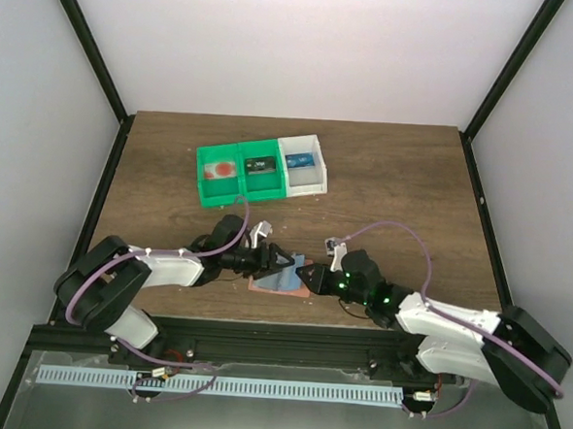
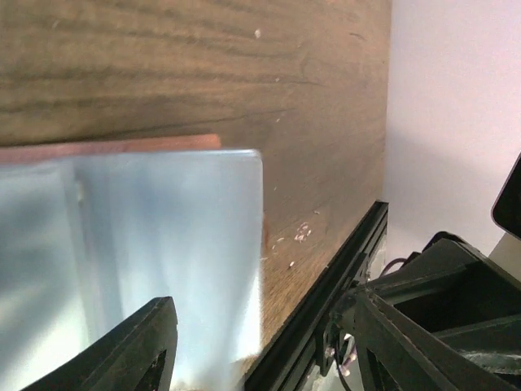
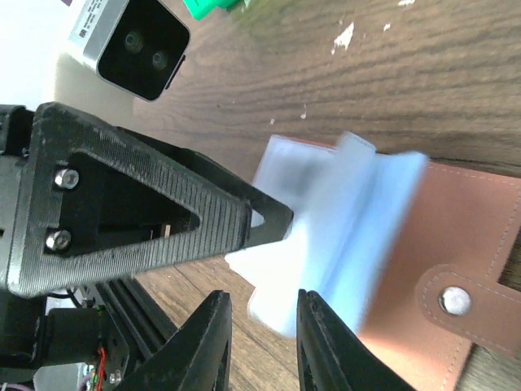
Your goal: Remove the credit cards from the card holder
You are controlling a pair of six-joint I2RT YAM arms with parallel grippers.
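Note:
The salmon-pink card holder point(image 1: 268, 284) lies open on the table near the front edge, its pale blue inner face point(image 3: 350, 212) lifted. My left gripper point(image 1: 285, 263) stands open over it, and one of its fingers point(image 2: 142, 346) rests on the blue face point(image 2: 163, 244). My right gripper point(image 3: 262, 297) meets it from the right with its jaws narrowly parted. A corner of the blue flap lies between them, and a gap shows beside it. A dark card point(image 1: 260, 164) lies in the green bin and a blue card point(image 1: 300, 161) in the white bin.
The green bin point(image 1: 207, 195) and the white bin point(image 1: 308, 184) stand side by side at the back middle of the table. A reddish item point(image 1: 219, 170) lies in the green bin's left compartment. The black front rail point(image 2: 326, 326) runs just in front of the card holder.

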